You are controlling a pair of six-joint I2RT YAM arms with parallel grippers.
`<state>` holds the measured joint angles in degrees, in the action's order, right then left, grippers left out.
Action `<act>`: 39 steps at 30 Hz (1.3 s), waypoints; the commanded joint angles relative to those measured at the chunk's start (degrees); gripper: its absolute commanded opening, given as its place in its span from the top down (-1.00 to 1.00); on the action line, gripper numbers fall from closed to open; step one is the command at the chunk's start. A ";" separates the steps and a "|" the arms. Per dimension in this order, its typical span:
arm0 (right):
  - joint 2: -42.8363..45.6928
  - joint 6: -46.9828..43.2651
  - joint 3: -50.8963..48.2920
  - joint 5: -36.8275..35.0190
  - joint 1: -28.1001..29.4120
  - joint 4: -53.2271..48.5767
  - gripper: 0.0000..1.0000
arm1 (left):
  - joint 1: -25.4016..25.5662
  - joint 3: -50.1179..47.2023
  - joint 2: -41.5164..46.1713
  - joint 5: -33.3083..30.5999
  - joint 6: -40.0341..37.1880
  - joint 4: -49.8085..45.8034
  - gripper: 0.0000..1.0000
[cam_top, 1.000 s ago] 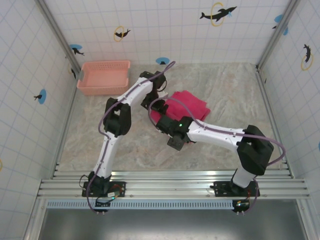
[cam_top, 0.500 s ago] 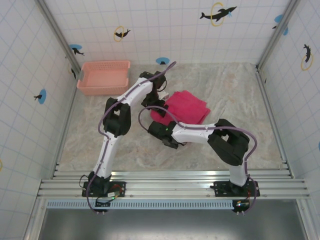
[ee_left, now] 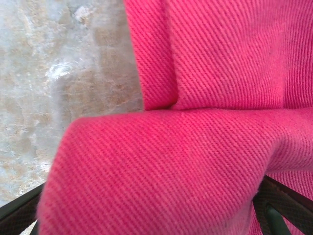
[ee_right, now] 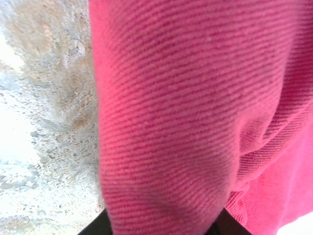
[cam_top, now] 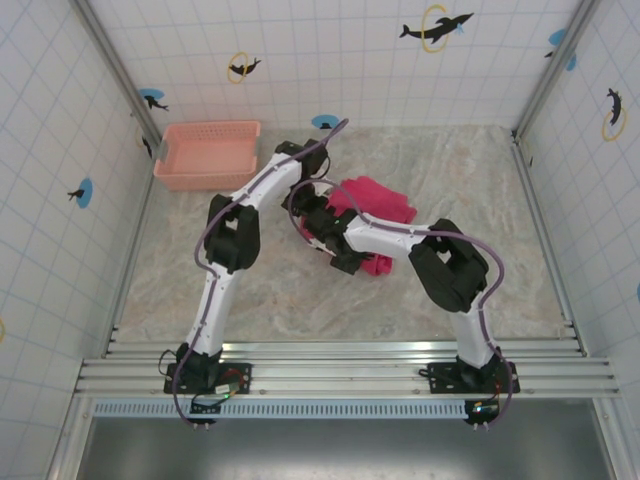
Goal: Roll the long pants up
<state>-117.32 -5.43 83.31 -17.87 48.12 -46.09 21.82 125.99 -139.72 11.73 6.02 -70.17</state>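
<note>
The long pants (cam_top: 385,203) lie as a bunched magenta-red heap at the middle of the table, and both arms meet at its left edge. My left gripper (cam_top: 322,192) is open. In the left wrist view a thick fold of the pants (ee_left: 161,166) drapes across the wide gap between its fingers (ee_left: 17,215). My right gripper (cam_top: 316,222) sits just nearer than the left one. It is shut on a fold of the pants (ee_right: 171,122), which bulges up between its two dark fingertips (ee_right: 93,229).
A pale pink lattice basket (cam_top: 207,155) stands at the far left against the wall. Tiled walls close the table (cam_top: 200,270) on three sides. The right arm's forearm (cam_top: 395,235) lies across the near part of the cloth.
My right gripper moved up to the pants' left edge and closed on a fold. The flat folded cloth has bunched up and partly slid under the right forearm. The left arm has barely moved.
</note>
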 commanded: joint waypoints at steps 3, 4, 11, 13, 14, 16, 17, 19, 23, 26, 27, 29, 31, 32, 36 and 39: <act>0.35 -0.26 -1.25 29.62 -4.16 -5.62 0.59 | -3.11 -0.73 3.41 -3.12 0.37 -4.04 -0.95; 0.71 -0.83 -0.18 34.92 -4.89 -7.19 0.61 | -3.52 -0.37 4.09 -3.39 0.70 -4.42 -0.95; 4.11 3.20 4.47 67.38 -9.22 -10.98 0.58 | -4.95 2.10 11.67 -8.61 0.75 -6.62 -0.95; 4.55 8.09 2.13 74.02 -11.37 -6.98 0.55 | -4.97 2.08 12.43 -9.03 2.97 -7.01 -0.95; 4.64 11.24 -0.12 76.91 -12.67 -3.40 0.54 | -4.95 1.97 12.54 -8.75 3.26 -7.23 -0.95; 3.97 14.57 -3.95 79.09 -15.49 0.98 0.54 | -4.87 1.64 12.67 -8.24 3.90 -7.52 -0.95; 3.29 14.64 -5.10 79.43 -16.75 1.64 0.54 | -4.77 1.45 12.59 -8.21 3.91 -7.61 -0.95; 1.26 15.62 -7.20 78.89 -19.65 2.71 0.54 | -4.45 1.04 12.38 -8.56 3.91 -7.87 -0.95; -0.43 18.64 -10.86 76.94 -24.17 7.05 0.54 | -3.18 0.83 11.82 -8.81 3.65 -8.64 -0.95; -0.53 24.50 -15.02 73.54 -26.97 14.17 0.56 | -1.70 0.28 11.41 -8.71 3.42 -9.19 -0.95; -1.11 25.88 -15.95 71.53 -27.78 14.96 0.56 | -1.16 -0.23 11.41 -8.35 3.47 -8.95 -0.95; -3.08 29.61 -18.44 73.20 -28.82 19.72 0.56 | -0.11 -1.13 11.38 -7.33 3.63 -8.12 -0.95; -5.26 28.20 -18.14 70.19 -29.05 17.13 0.57 | 1.15 -1.54 10.99 -5.72 3.86 -7.21 -0.95; -6.07 27.88 -18.25 70.33 -29.05 17.15 0.56 | 1.58 -1.54 10.60 -5.00 3.99 -6.96 -0.95; -7.53 28.54 -18.80 68.98 -29.13 17.82 0.56 | 3.15 -0.93 8.57 -2.94 4.37 -6.44 -0.95; -8.19 28.32 -18.54 68.56 -29.26 17.19 0.56 | 3.40 -0.93 7.51 -0.53 4.93 -5.48 -0.95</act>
<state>-120.29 20.47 67.22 65.56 18.83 -28.75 25.36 124.95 -130.34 8.16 9.58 -76.09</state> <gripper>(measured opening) 0.281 0.975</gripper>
